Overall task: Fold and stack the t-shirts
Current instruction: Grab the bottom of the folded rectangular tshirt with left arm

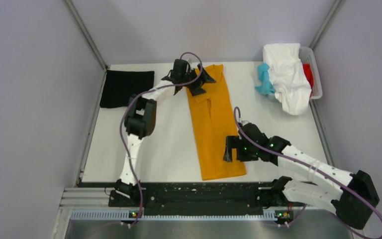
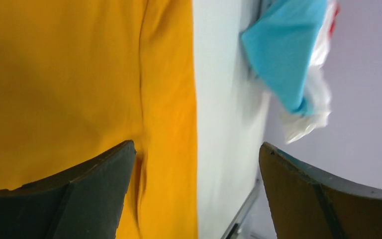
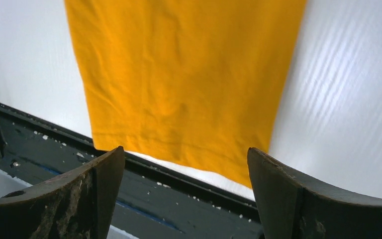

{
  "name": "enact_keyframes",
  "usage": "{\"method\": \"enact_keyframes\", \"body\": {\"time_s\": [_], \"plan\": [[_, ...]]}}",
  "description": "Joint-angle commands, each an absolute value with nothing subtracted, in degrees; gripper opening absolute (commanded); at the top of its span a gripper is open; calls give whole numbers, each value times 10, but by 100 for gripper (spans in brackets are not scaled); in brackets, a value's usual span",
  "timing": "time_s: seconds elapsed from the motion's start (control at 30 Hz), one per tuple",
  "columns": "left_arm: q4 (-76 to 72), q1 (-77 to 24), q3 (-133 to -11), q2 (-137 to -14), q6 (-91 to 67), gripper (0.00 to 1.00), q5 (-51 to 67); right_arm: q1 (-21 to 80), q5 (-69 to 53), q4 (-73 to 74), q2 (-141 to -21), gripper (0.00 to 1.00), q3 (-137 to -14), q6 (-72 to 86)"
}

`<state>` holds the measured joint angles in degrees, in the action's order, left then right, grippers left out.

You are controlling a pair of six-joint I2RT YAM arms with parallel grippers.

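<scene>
The mustard-orange t-shirt [image 1: 213, 124] lies folded into a long strip down the middle of the table; it also shows in the left wrist view [image 2: 79, 84] and the right wrist view [image 3: 184, 74]. A folded black t-shirt [image 1: 126, 87] lies at the far left. White [image 1: 288, 74], teal [image 1: 265, 79] and red [image 1: 308, 73] t-shirts hang out of a basket. My left gripper [image 1: 199, 79] is open and empty over the orange shirt's far end. My right gripper [image 1: 232, 149] is open and empty above the shirt's near right edge.
A white basket [image 1: 318, 79] stands at the far right corner. Grey walls enclose the table. A black rail [image 1: 194, 194] runs along the near edge, also seen in the right wrist view [image 3: 179, 194]. The teal shirt shows in the left wrist view [image 2: 288, 55].
</scene>
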<state>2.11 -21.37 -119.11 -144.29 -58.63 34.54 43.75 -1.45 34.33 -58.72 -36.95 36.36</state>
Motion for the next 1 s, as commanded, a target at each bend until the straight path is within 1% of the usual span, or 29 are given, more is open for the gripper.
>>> {"method": "enact_keyframes", "body": {"time_s": [0.0, 0.07, 0.13, 0.2, 0.27, 0.33, 0.4, 0.5, 0.67, 0.77, 0.87, 0.9, 0.97], "plan": [[161, -278, -944, -1113, -394, 99, 224, 436, 18, 419, -519, 90, -335, 440], [184, -316, -817, -999, -371, 99, 132, 436, 6, 408, -498, 88, -313, 454], [196, -346, -691, -892, -400, 98, 74, 436, -4, 393, -490, 86, -298, 457], [206, -381, -585, -817, -449, 97, 53, 436, -17, 380, -490, 82, -289, 457], [206, -428, -498, -760, -500, 96, 44, 436, -14, 369, -497, 77, -282, 458], [207, -486, -442, -726, -540, 93, 32, 436, -14, 363, -507, 74, -279, 463], [207, -535, -416, -716, -571, 89, 35, 437, -16, 360, -516, 66, -275, 465], [195, -593, -397, -729, -608, 80, 39, 437, -11, 357, -520, 59, -261, 469], [168, -636, -381, -779, -647, 60, 42, 436, -12, 355, -519, 55, -236, 474], [140, -647, -376, -806, -666, 56, 48, 437, -18, 351, -511, 50, -220, 477], [122, -655, -384, -830, -673, 50, 48, 437, -22, 352, -504, 49, -212, 476], [126, -657, -389, -840, -674, 48, 47, 437, -21, 354, -501, 49, -212, 474], [142, -659, -403, -856, -676, 38, 39, 437, -13, 364, -496, 49, -215, 474]]}}
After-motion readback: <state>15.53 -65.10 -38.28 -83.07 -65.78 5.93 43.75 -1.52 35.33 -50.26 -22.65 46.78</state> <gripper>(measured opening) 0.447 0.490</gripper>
